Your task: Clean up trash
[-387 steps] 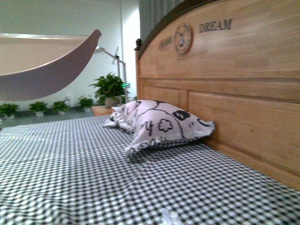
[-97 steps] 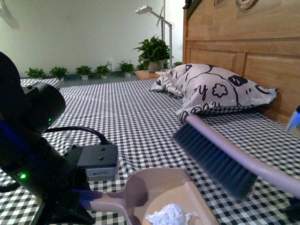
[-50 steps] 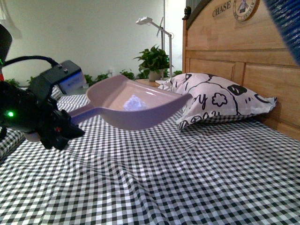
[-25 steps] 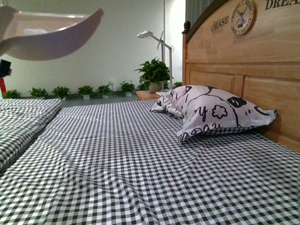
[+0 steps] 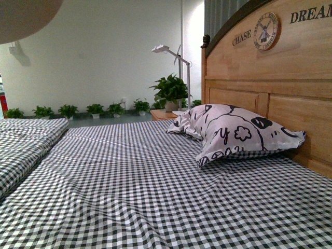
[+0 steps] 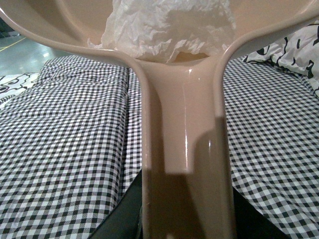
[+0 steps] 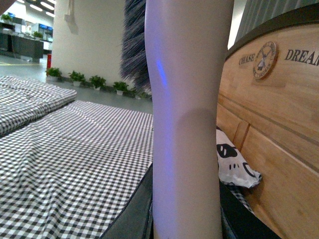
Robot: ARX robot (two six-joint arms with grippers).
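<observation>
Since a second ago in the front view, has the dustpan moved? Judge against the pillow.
Yes. The dustpan has gone up and left, further from the pillow, to the frame's top left corner, where only an edge shows.

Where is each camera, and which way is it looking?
Front view: on the robot's body, looking across the checked bedsheet at the pillow and headboard; no arm shows, only a dustpan edge.
Left wrist view: on the left arm, looking along the dustpan handle to the crumpled paper.
Right wrist view: on the right arm, looking along the brush handle.
All three views show the bedsheet.
</observation>
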